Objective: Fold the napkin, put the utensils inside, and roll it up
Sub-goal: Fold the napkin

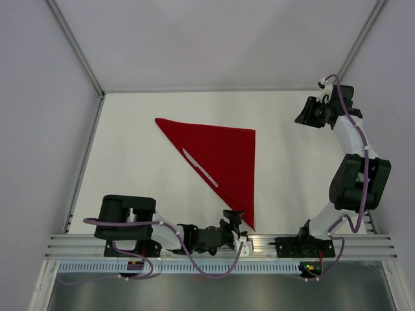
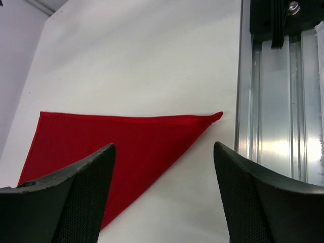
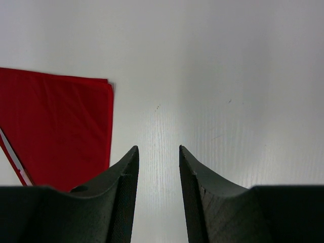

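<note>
The left gripper [image 1: 232, 219] hangs low at the near edge of the white table [image 1: 133, 162], beside a ribbed aluminium rail [image 2: 273, 101]. Its jaws are spread wide and hold nothing. The thin deep-red fabric napkin [image 1: 224, 155] lies flat, folded into a triangle, with its near pointed corner just ahead of that gripper's black fingertips, not touching them. A slim white utensil [image 1: 200, 167] rests diagonally on the cloth. Further right, the right gripper [image 1: 305, 114] hovers over the tabletop, well apart from the napkin's right edge, jaws parted and gripping nothing.
</note>
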Controlling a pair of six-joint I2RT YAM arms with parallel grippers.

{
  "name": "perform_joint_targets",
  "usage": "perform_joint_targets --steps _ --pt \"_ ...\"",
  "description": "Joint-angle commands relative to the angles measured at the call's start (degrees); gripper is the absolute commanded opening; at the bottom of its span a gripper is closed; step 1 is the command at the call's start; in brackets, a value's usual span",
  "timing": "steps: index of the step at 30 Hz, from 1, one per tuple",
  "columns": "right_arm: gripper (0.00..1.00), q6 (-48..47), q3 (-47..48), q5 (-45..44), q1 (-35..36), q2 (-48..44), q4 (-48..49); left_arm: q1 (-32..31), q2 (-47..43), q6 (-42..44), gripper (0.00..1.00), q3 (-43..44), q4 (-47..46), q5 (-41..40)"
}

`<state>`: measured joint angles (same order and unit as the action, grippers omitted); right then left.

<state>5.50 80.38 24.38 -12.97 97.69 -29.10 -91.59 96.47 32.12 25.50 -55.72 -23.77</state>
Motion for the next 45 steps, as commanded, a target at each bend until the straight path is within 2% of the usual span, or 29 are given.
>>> perform_joint_targets --steps 1,3,4,7,16,31,45 --pt "0.43 -0.9 0.7 1.0 -0.1 0.7 2.0 -0.8 2.7 4.0 0.81 3.3 -6.3 -0.3" --pt "0.42 -0.9 0.7 1.0 -0.1 0.8 2.0 -0.8 3.0 2.6 0.77 4.6 -4.3 1.3" --pt "0.42 -0.9 0.6 1.0 -0.1 0.8 2.0 -0.9 3.2 2.3 0.70 4.9 -3.6 1.5" --pt "0.42 -0.8 0.6 1.1 -0.1 0.9 2.3 -0.9 2.8 0.3 0.65 5.3 -1.2 2.7" --pt "0.41 -0.7 0.2 0.8 -0.1 1.1 2.6 -3.4 5.4 -3.2 0.63 6.3 1.1 4.5" --pt "0.40 -0.4 -0.7 0.9 -0.1 0.9 3.2 -3.6 12.0 -5.7 0.59 10.2 0.0 -0.2" --pt "0.39 -0.3 -1.1 1.5 -0.1 0.7 3.1 -3.5 15.1 -6.0 0.49 12.0 -0.5 -4.1"
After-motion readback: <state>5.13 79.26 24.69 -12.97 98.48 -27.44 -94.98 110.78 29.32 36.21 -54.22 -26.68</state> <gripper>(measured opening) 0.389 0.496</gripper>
